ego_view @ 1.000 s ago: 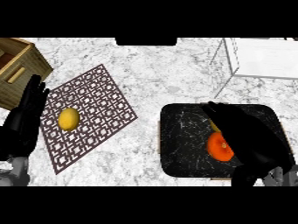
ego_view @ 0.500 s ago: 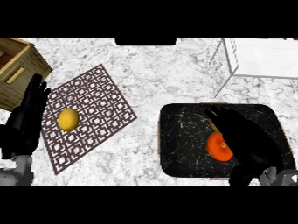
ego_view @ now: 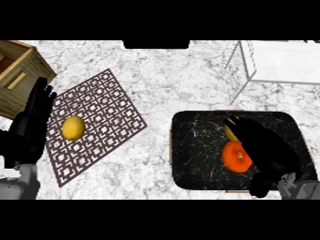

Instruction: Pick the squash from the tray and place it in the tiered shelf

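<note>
The squash (ego_view: 235,156), orange-red with a yellow end (ego_view: 229,134), lies in the black tray (ego_view: 197,164) at the lower right. My right hand (ego_view: 270,152) lies over the squash's right side, fingers stretched toward its yellow end, and hides part of it. I do not see the fingers curled round it. The white wire tiered shelf (ego_view: 287,63) stands at the upper right, behind the tray. My left hand (ego_view: 27,129) rests open at the left edge, fingers up.
A yellow lemon (ego_view: 73,128) sits on a brown patterned mat (ego_view: 103,112) left of centre. A wooden box (ego_view: 6,75) stands in the upper left corner. Marble counter (ego_view: 169,79) shows between mat, tray and shelf.
My right hand has shifted slightly over the squash, its fingertips now closer to the yellow end. The left hand has shifted slightly to the right, and the squash has stayed where it was.
</note>
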